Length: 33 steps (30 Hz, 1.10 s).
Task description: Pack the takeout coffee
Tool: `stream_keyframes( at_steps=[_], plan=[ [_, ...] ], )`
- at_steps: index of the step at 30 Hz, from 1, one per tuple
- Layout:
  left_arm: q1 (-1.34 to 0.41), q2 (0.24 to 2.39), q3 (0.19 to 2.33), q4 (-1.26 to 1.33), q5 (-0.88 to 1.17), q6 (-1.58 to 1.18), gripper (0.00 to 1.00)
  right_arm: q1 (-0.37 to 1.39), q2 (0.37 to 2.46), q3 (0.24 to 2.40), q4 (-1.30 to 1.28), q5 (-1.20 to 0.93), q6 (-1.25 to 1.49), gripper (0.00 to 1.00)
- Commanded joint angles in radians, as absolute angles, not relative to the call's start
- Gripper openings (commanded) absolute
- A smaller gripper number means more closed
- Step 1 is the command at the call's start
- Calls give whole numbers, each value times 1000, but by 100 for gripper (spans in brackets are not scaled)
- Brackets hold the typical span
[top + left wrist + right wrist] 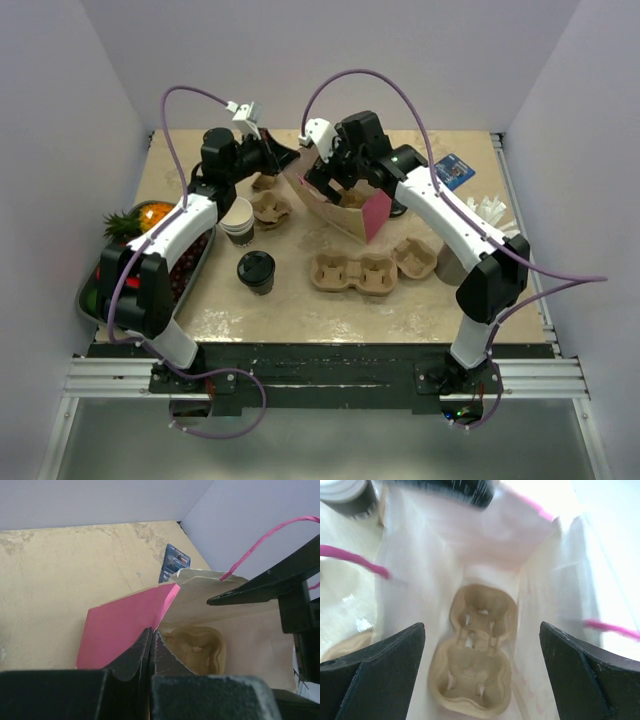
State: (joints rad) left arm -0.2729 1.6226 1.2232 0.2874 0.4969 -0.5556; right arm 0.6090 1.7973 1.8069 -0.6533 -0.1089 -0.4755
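The takeout coffee (256, 271) stood upright on the table (210, 320), lid on, just in front of the stacked cups (237, 220) and left of an empty two-cup carrier (352, 272). It was well apart from the paper bag (345, 208) and from both grippers. The left gripper (151, 632) had its fingers pressed together on the upper edge of the bag's pink wall (125, 625); the pinch itself was mostly covered by the fingers, so how much paper lay between them could not be made out. The right gripper (482, 625) was spread wide over the open mouth of the bag and held nothing, one dark finger (375, 675) at each side of its wrist view. Between them, on the bag's floor, lay a moulded cup carrier (477, 652) with both wells empty. From above, the right arm hid most of the bag's opening. A pink handle (355, 560) showed blurred at the bag's left edge. The dark shape (445, 490) at the top of the right wrist view was too blurred to identify. A blue card (174, 562) lay on the table beyond the bag, its lower part cut off by the rim.
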Motion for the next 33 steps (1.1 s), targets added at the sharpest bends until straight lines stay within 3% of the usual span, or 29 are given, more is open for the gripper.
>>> stream_keyframes(
  at_steps=[1,15,21,29,33],
  plan=[
    [-270,1575,1204,328,549,-491,0,609,1707,1871,-674,-160,-419,99],
    [-270,1526,1178,316,592,-390,0,532,1482,1752,-448,-77,-423,93],
    [-270,1509,1175,316,581,-364,0,525,1569,1743,-414,-22,-483,94],
    [-270,1479,1155,324,589,-344,0,485,1632,1729,-508,-106,-453,95],
    [-270,1459,1131,331,604,-316,0,480,1641,1691,-538,-166,-451,87]
  ],
)
